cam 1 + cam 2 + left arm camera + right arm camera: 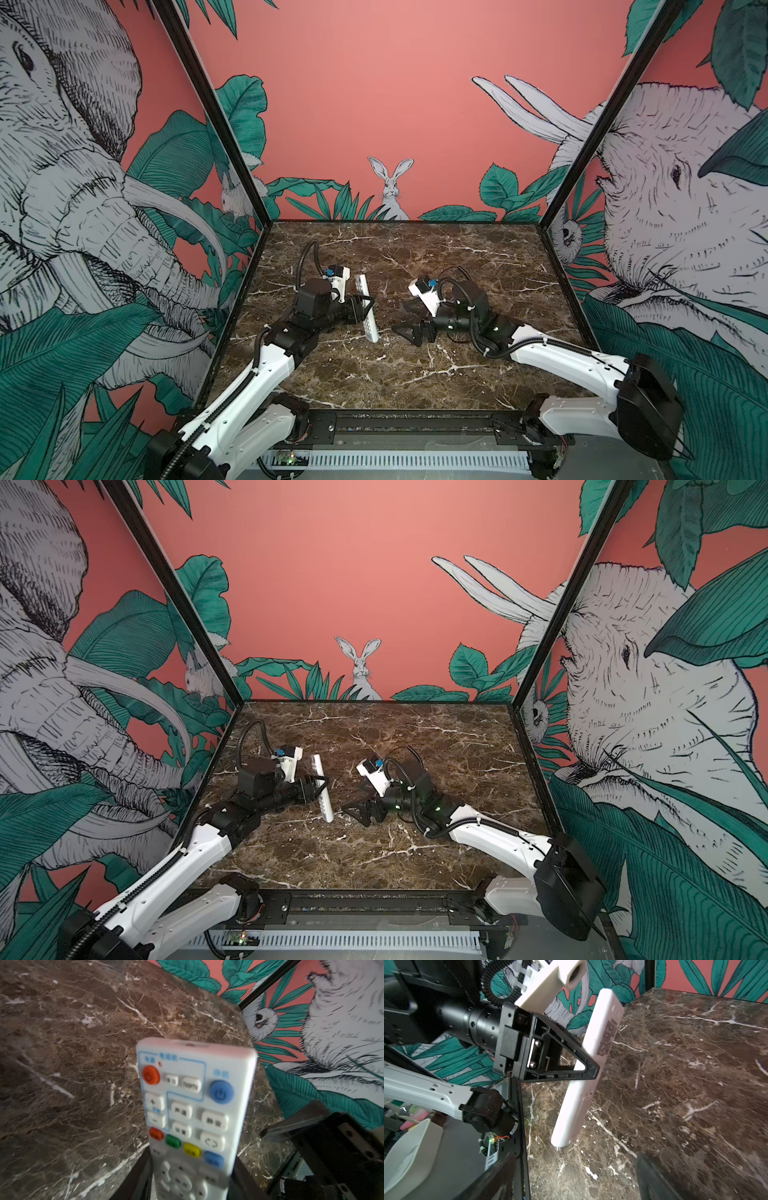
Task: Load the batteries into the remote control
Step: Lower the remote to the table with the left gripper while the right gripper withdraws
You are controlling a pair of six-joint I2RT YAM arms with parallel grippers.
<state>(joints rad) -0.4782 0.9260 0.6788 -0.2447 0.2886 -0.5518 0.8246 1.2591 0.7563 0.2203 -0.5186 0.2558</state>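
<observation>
Table (415, 374): dark marble work surface.
Remote control (367, 305): steeply tilted over the table, buttons facing the left arm, plain back facing the right.
Handling: probably light, rigid, smooth plastic; grip the long edges.
Left gripper (360, 309): clamped on the remote mid-length.
Right gripper (405, 320): jaws apart, empty, just beside the remote.
Batteries: none visible.

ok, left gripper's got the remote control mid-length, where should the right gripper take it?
Probably the free upper part of the remote control, above the left gripper, pinched across its long edges, coming from the right, where the open right gripper sits. It stands tilted on end, lower end well clear of the marble.
</observation>
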